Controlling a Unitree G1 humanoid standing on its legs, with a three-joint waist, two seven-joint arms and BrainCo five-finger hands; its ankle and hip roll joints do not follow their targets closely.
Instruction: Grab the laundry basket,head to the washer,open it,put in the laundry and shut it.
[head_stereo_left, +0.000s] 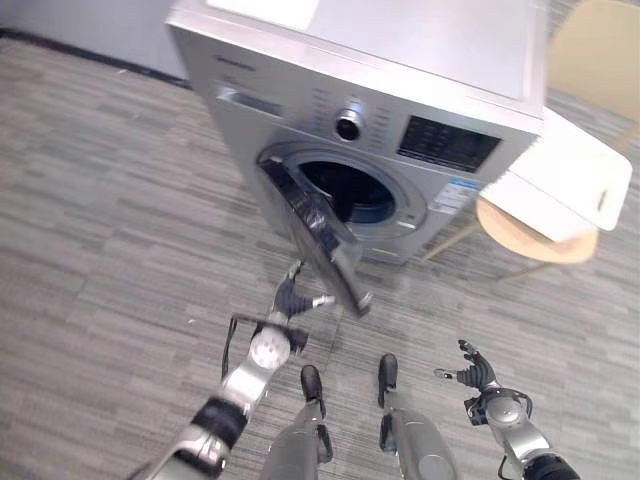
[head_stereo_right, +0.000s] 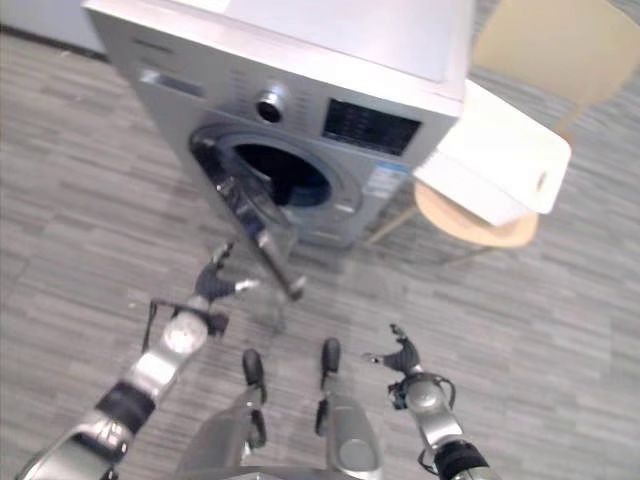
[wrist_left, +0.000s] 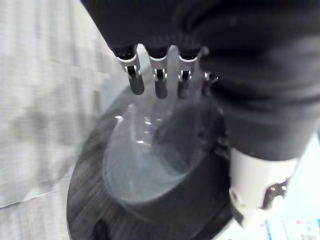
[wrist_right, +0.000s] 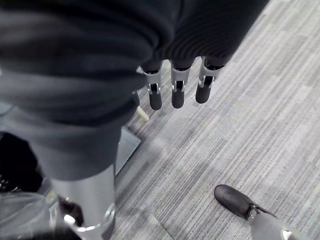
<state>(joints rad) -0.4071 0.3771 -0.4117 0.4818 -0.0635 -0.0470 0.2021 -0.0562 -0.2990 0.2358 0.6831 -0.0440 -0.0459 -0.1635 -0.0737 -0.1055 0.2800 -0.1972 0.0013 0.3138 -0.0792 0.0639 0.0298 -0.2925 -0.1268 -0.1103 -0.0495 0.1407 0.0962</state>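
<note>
The silver washer (head_stereo_left: 400, 60) stands ahead with its round glass door (head_stereo_left: 320, 235) swung wide open toward me. Its dark drum (head_stereo_left: 345, 190) is exposed, and something blue shows low inside. My left hand (head_stereo_left: 292, 297) is open just left of the door's lower edge, fingers (wrist_left: 134, 75) straight over the glass. Whether it touches the door I cannot tell. The white laundry basket (head_stereo_left: 565, 175) rests tilted on a wooden chair (head_stereo_left: 520, 238) to the washer's right. My right hand (head_stereo_left: 478, 377) hangs open low on the right, over the floor, holding nothing.
Grey striped carpet (head_stereo_left: 110, 220) spreads wide to the left of the washer. The chair's tan backrest (head_stereo_left: 595, 45) rises at the top right. The open door juts into the space between me and the washer front.
</note>
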